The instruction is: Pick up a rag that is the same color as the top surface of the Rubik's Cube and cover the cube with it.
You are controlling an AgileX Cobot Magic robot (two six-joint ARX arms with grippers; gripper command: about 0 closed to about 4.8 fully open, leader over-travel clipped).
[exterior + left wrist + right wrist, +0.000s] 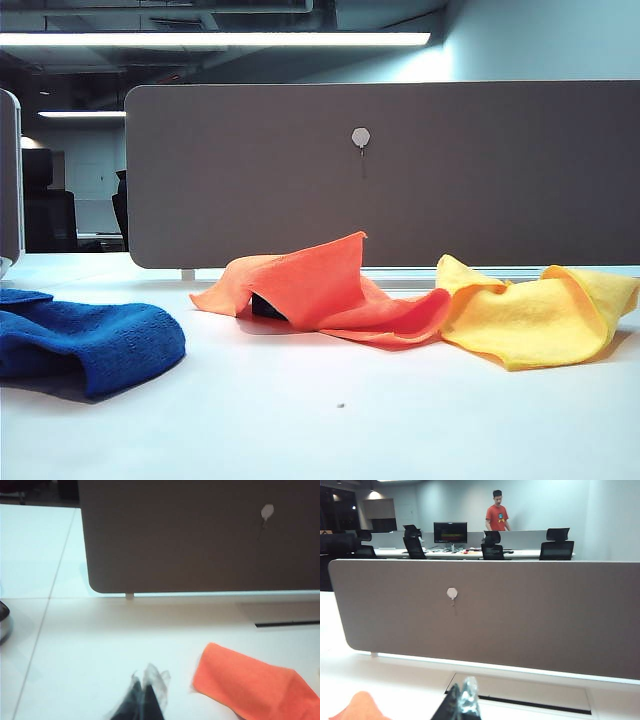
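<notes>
I see the rag [330, 290] draped on the surface [320, 420], a dark corner of the Rubik's Cube [266, 307] peeking beneath. So I judge the covering done. My left gripper [145, 697] and right gripper [462, 702] hang clear, jaws closed and empty. Next I'd just confirm coverage.

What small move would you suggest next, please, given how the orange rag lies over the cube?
Probably a small tug of the rag toward the left: a dark bit of the Rubik's Cube shows under its edge. The left gripper, shut and empty, is above the table beside the rag; the right gripper looks shut too.
</notes>
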